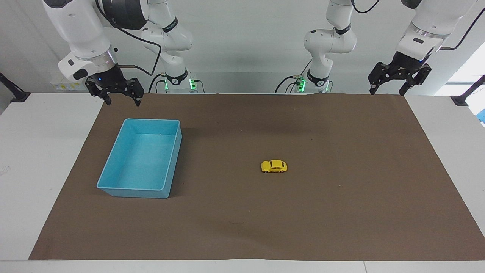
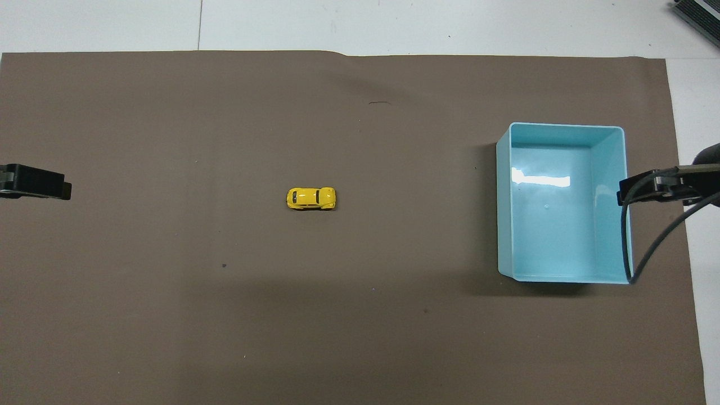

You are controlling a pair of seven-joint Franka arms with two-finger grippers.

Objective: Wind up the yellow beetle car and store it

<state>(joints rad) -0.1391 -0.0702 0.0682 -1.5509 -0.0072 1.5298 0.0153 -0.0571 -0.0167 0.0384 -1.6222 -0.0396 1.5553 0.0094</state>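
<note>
The yellow beetle car (image 1: 274, 166) stands on its wheels near the middle of the brown mat, and it also shows in the overhead view (image 2: 311, 198). The blue tray (image 1: 144, 159) is empty and sits toward the right arm's end of the table; it also shows in the overhead view (image 2: 551, 236). My right gripper (image 1: 123, 101) is open and empty, raised over the mat's edge at the right arm's end, beside the tray. My left gripper (image 1: 386, 92) is open and empty, raised over the mat's edge at the left arm's end. Both are well apart from the car.
The brown mat (image 1: 341, 212) covers most of the white table (image 1: 38, 151). A cable (image 2: 652, 242) hangs from the right arm over the tray's rim in the overhead view. Black clamp mounts stand at both table ends.
</note>
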